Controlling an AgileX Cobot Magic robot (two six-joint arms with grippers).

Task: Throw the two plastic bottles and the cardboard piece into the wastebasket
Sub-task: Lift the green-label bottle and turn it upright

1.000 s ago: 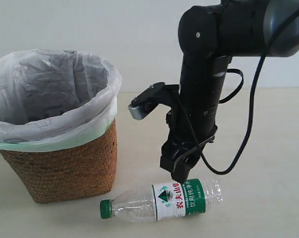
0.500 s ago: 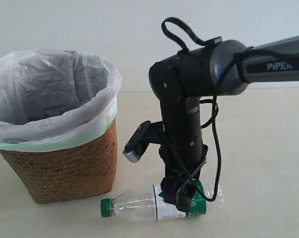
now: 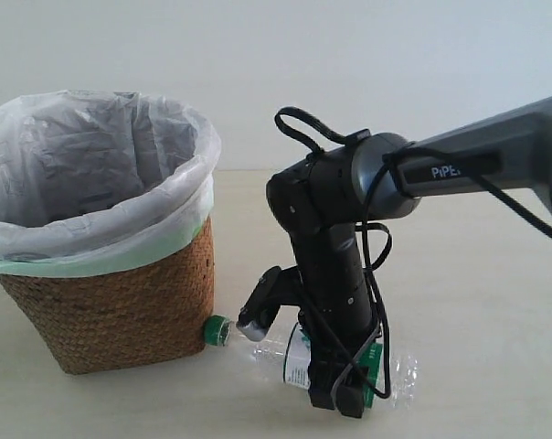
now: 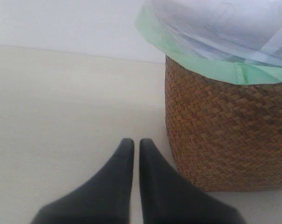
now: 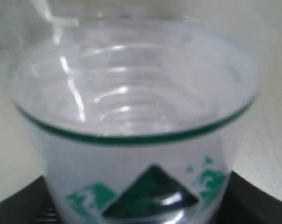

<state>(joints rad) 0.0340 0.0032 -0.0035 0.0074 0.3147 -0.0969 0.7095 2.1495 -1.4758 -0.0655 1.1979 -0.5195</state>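
The jaws of the right gripper [image 3: 345, 395] are clamped on the clear plastic bottle [image 3: 397, 373]. In the right wrist view its dark fingers [image 5: 19, 205] press against both sides of the green-and-white label [image 5: 150, 196], with the ribbed clear body filling the picture beyond them. The gripper points straight down from the black right arm [image 3: 349, 183], which reaches in from the right edge of the tabletop [image 3: 495, 274] with a black cable [image 3: 303, 128] looped over its joint.

The bottle lies on its side toward the near edge of the tabletop, about midway between the left and right edges. Its green cap [image 3: 217, 331] points toward the left edge and sits right at the foot of the wastebasket [image 3: 121, 302]; whether cap and wicker touch cannot be told. Its clear base end points toward the right edge.

The wastebasket stands upright toward the left edge, farther from the near edge than the bottle. A translucent white plastic bag [image 3: 93, 155] with a green rim lines it and folds over its top.

The jaws of the left gripper [image 4: 133, 142] are together with nothing between them, above bare tabletop, with the wastebasket's woven wall close beside them.
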